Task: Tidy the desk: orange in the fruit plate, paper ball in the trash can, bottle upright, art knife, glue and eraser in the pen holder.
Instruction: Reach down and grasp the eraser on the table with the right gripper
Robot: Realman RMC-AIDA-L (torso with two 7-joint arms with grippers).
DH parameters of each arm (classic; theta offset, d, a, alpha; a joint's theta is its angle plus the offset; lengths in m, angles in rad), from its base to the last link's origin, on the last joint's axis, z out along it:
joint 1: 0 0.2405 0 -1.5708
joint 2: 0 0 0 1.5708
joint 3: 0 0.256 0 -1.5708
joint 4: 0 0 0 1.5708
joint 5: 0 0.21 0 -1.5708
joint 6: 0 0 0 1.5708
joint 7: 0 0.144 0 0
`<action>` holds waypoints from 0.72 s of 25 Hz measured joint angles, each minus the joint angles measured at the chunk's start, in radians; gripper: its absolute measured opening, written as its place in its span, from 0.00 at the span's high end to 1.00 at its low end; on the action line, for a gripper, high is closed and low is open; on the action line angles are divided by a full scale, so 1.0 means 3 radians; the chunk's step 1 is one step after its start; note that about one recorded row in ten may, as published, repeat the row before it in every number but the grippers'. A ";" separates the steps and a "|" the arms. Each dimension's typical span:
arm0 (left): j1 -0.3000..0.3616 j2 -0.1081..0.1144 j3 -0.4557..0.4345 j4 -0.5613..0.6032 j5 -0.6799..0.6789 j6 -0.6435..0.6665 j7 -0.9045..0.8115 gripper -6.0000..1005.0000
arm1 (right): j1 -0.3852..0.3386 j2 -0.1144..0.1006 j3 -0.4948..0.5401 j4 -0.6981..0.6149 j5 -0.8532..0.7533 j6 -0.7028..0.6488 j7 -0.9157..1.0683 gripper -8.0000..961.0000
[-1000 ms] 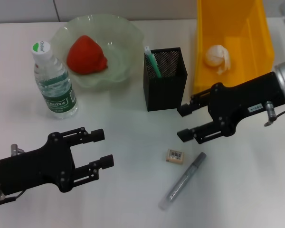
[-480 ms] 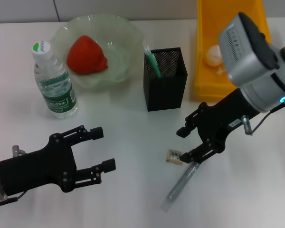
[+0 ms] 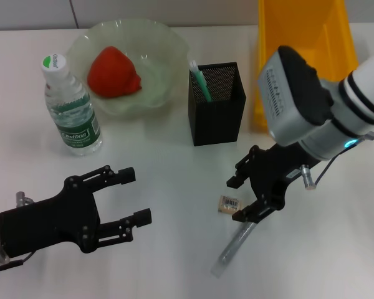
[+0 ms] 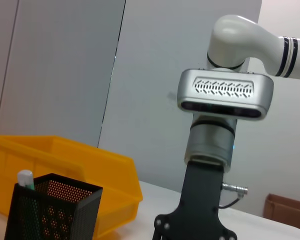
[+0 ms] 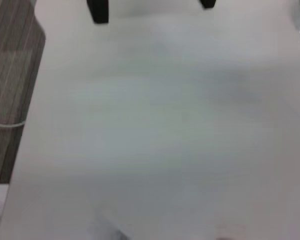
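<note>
Glue in (image 3: 200, 80) pen holder (image 3: 216, 112), orange (image 3: 113, 71) in fruit plate (image 3: 156, 37)

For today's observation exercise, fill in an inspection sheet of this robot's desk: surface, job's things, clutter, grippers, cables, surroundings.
Surface: white desk, bare between items.
Job's things: clear plastic water bottle upright; red-orange fruit in pale green glass plate; black mesh pen holder holding a green-and-white stick; small tan eraser and grey art knife lying on desk; yellow plastic bin.
Clutter: nothing seen.
Grippers: right gripper open, over eraser and knife; left gripper open, idle.
Cables: thin cable by right wrist.
Surroundings: grey wall panels.
</note>
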 joint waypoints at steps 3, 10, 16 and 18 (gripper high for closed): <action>-0.0001 -0.0001 0.0000 -0.0002 -0.0001 0.0000 0.0000 0.20 | -0.0001 0.0001 -0.0059 0.0012 0.0012 0.0044 0.0007 0.32; -0.0001 -0.0003 0.0000 -0.0005 -0.0001 -0.0004 0.0000 0.20 | -0.0025 0.0011 -0.0101 0.0048 0.0028 0.0182 0.0006 0.32; -0.0001 -0.0004 0.0000 -0.0005 -0.0002 -0.0004 0.0000 0.20 | -0.0031 0.0011 -0.0191 0.0083 0.0098 0.0257 0.0001 0.52; -0.0001 -0.0004 0.0000 -0.0005 -0.0002 -0.0004 0.0000 0.20 | -0.0031 0.0011 -0.0194 0.0091 0.0101 0.0262 -0.0001 0.56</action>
